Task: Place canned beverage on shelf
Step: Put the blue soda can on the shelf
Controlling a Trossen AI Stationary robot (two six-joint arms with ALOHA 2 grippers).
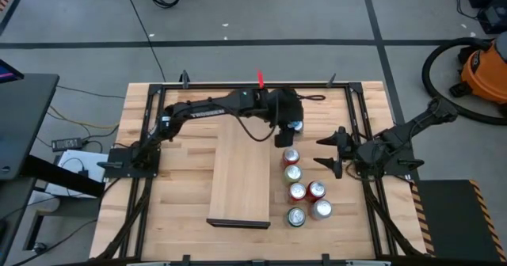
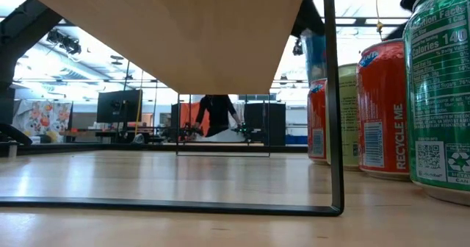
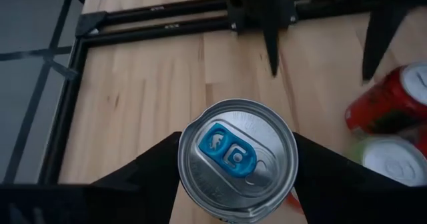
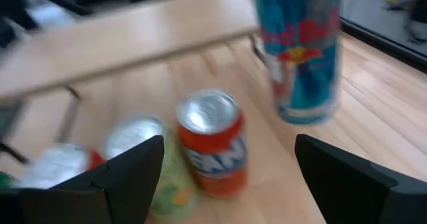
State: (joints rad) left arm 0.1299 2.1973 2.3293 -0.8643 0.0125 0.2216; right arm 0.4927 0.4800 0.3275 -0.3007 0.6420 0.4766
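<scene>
While the left arm reaches across the far part of the bench, this is how things stand:

Left gripper (image 3: 237, 164): its two dark fingers press against opposite sides of the blue can (image 3: 238, 159), gripping it upright from above, silver lid with a blue tab facing the wrist camera.

Blue can: held near the far edge of the bench (image 1: 182, 147), just beside the far right corner of the shelf (image 1: 241, 171). From the right wrist it shows as a tall slim blue and silver can with red lettering; its base looks clear of the wood, though I cannot tell for sure.

Shelf: a long light-wood plank lying mid-bench, running from far to near, with dark trim at the near end. From the low camera it stands raised on a thin dark frame, bench top showing beneath it.

Other cans (image 1: 305, 191): a cluster standing right of the shelf, red, pale green and green ones, toward the near right part of the bench.

Right gripper (image 1: 331, 153): waits at the right side of the bench, fingers spread wide and holding nothing, pointed toward the cans.

Room: a person (image 2: 215, 115) stands at a desk far behind.
</scene>
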